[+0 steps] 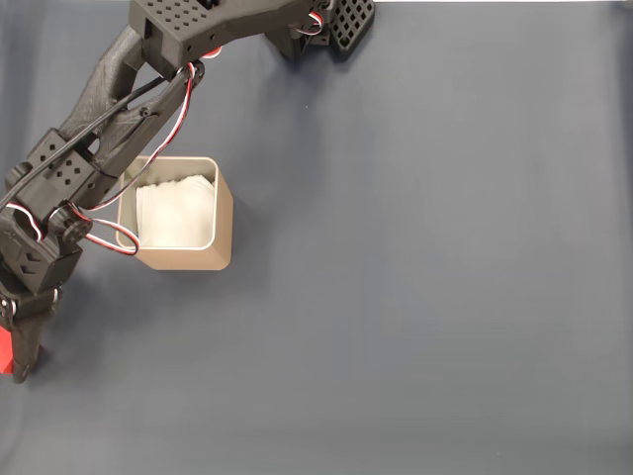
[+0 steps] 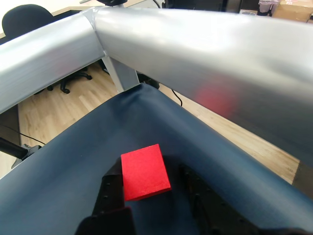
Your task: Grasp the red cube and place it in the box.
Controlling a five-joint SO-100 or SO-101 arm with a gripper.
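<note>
- Two views record this moment; the fixed view comes first. The arm reaches from the top edge down the left side of the dark blue worktop (image 1: 415, 297). The end effector (image 1: 14, 361) sits at the lower-left edge of the picture, with a sliver of the red cube (image 1: 5, 348) showing beside it. The box (image 1: 226, 213), tan with a white lining, stands upright to the right of the forearm, well apart from the cube.
- Wrist view: the red cube (image 2: 144, 171) lies between the two dark fingers (image 2: 111, 191), which flank its left and right faces. The end effector (image 2: 151, 196) is still open around the cube, with a gap on the right finger's side. A silvery frame rail (image 2: 205, 49) crosses close behind, at the corner of the worktop (image 2: 63, 186).
- Judged step: securing the grasp before the lift. Doing it well calls for a firm, centred pinch, then a straight lift clear of the rail, followed by a swing toward the box, with release only when the cube is above the white lining.
</note>
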